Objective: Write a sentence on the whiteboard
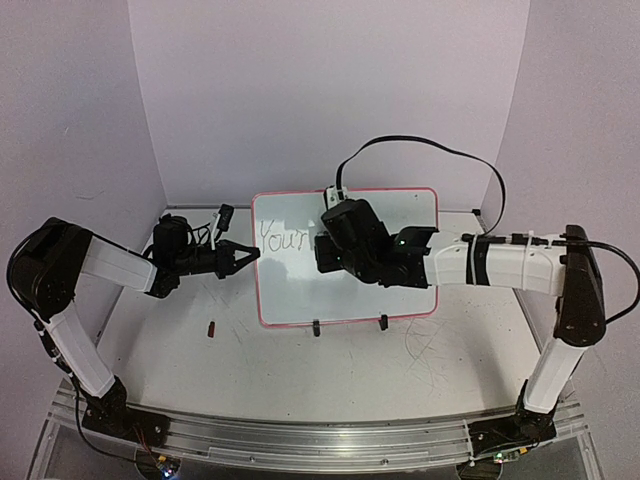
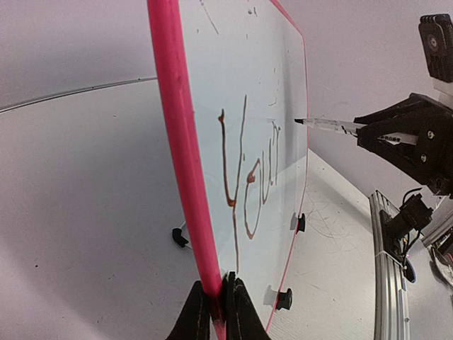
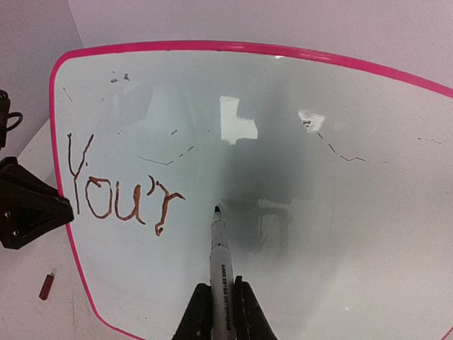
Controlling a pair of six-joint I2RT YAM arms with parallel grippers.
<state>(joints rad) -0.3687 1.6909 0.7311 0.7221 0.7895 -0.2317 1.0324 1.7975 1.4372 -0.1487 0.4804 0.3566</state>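
The whiteboard (image 1: 290,290) stands upright on two black clip feet (image 1: 315,327) at the centre of the top view, on the scratched bench (image 1: 420,370). The left tool (image 1: 250,253) is clamped on the board's pink frame at its left edge. In the left wrist view its fingers (image 2: 237,312) pinch the frame from both sides.

The right tool (image 3: 221,301) is closed around a marker (image 3: 219,262), which points at the board face. The marker's tip sits just to the right of the writing, and I cannot tell whether it touches the surface.

The sentence (image 3: 120,195) reads only "You'r", in dark reddish strokes at the left of the board, at mid-height. A small dark cap (image 1: 212,327) lies on the bench at lower left of the board, apart from it.
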